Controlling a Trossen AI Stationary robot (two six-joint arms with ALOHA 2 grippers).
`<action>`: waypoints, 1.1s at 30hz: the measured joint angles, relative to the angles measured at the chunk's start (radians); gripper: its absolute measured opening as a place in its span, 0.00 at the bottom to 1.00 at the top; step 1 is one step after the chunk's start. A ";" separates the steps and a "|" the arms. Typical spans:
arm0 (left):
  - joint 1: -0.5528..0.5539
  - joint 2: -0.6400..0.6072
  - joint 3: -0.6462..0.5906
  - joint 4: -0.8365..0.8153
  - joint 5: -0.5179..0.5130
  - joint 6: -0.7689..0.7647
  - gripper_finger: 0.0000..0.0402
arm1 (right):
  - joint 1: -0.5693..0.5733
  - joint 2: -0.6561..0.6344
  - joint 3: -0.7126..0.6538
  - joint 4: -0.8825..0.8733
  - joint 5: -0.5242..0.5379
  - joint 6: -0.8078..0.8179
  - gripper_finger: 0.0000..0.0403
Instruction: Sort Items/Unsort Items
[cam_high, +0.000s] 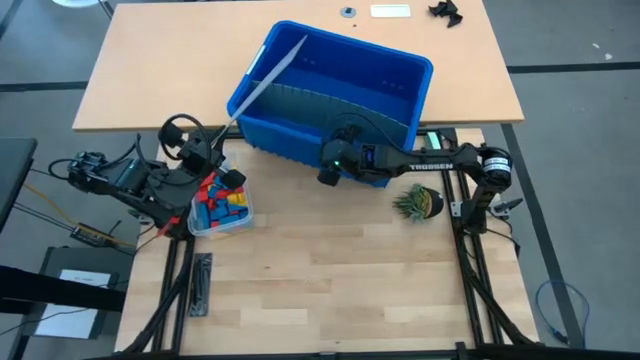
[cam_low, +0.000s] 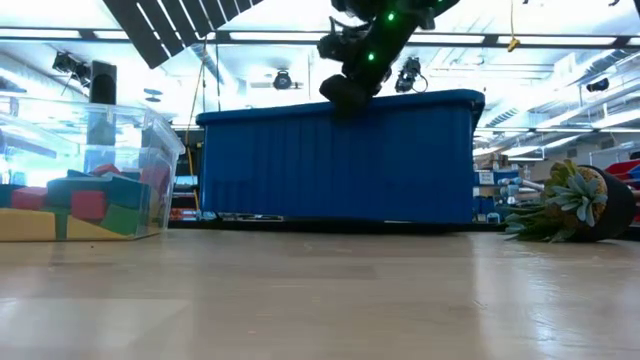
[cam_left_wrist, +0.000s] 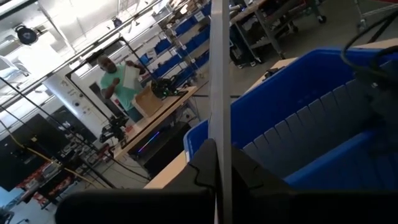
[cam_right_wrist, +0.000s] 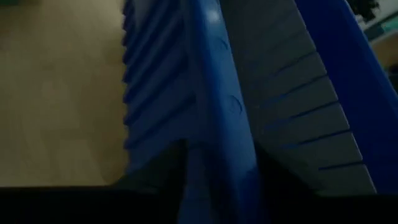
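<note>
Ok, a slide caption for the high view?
Left gripper holds a grey divider sheet slanting over the blue bin; right gripper straddles the bin's near wall, toy blocks waiting in their clear tub.

My high cam looks down at an angle on the whole table; blue bin (cam_high: 330, 90) sits mid-frame. Low cam is at tabletop height, facing level across at bin's wall (cam_low: 335, 165) & room behind. L wrist cam looks over bin's corner (cam_left_wrist: 298, 118); R wrist cam is v. close on its rim (cam_right_wrist: 217, 93).
</note>
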 joint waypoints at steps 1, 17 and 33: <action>0.000 0.000 0.000 0.000 0.004 0.000 0.04 | 0.006 -0.009 -0.001 -0.004 -0.001 -0.006 0.55; 0.000 0.000 0.000 -0.001 0.045 0.000 0.04 | 0.149 -0.450 -0.002 -0.447 -0.187 -0.159 0.62; 0.000 0.000 0.000 0.000 0.097 -0.006 0.04 | 0.041 -0.525 -0.098 -0.841 -0.335 -0.160 0.59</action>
